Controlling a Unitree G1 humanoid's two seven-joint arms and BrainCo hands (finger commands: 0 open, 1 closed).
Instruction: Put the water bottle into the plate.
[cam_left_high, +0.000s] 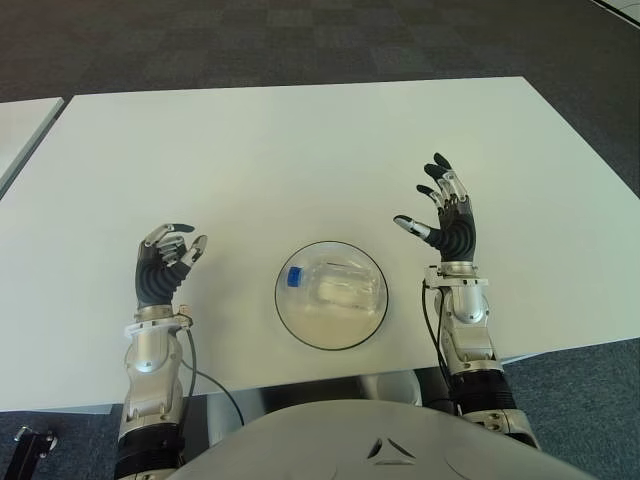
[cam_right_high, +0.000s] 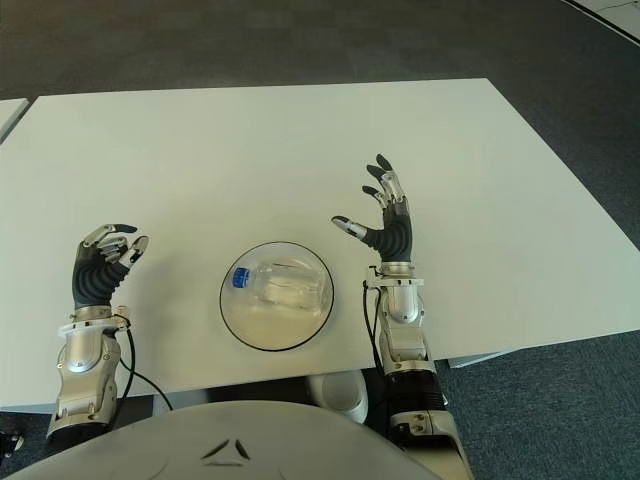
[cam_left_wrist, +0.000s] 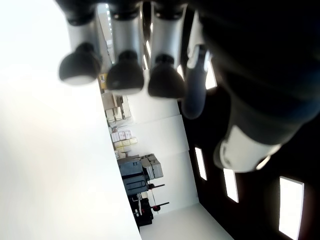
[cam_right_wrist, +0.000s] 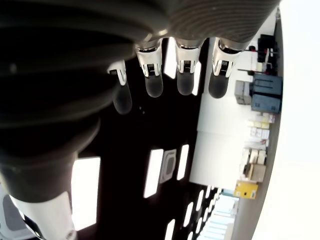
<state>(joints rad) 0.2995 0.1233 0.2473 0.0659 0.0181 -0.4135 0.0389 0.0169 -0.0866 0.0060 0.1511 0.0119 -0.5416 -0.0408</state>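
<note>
The water bottle (cam_left_high: 338, 284) lies on its side in the plate (cam_left_high: 296, 326). Both hands hold nothing: right hand (cam_left_high: 449, 217) spread, left hand (cam_left_high: 166, 262) loosely curled. A careless right-hand sweep may roll the bottle out.

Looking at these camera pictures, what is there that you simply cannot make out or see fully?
- Whether the water bottle holds water: too clear against the plate in both eye views.
- Bottle and plate: absent from both wrist views, which face the ceiling and far shelves.
- Table far-left part: cut off by the right eye view's edge.
- Left hand palm: turned away in the eye views.
- Right hand thumb: mostly out of frame in its wrist view.
</note>
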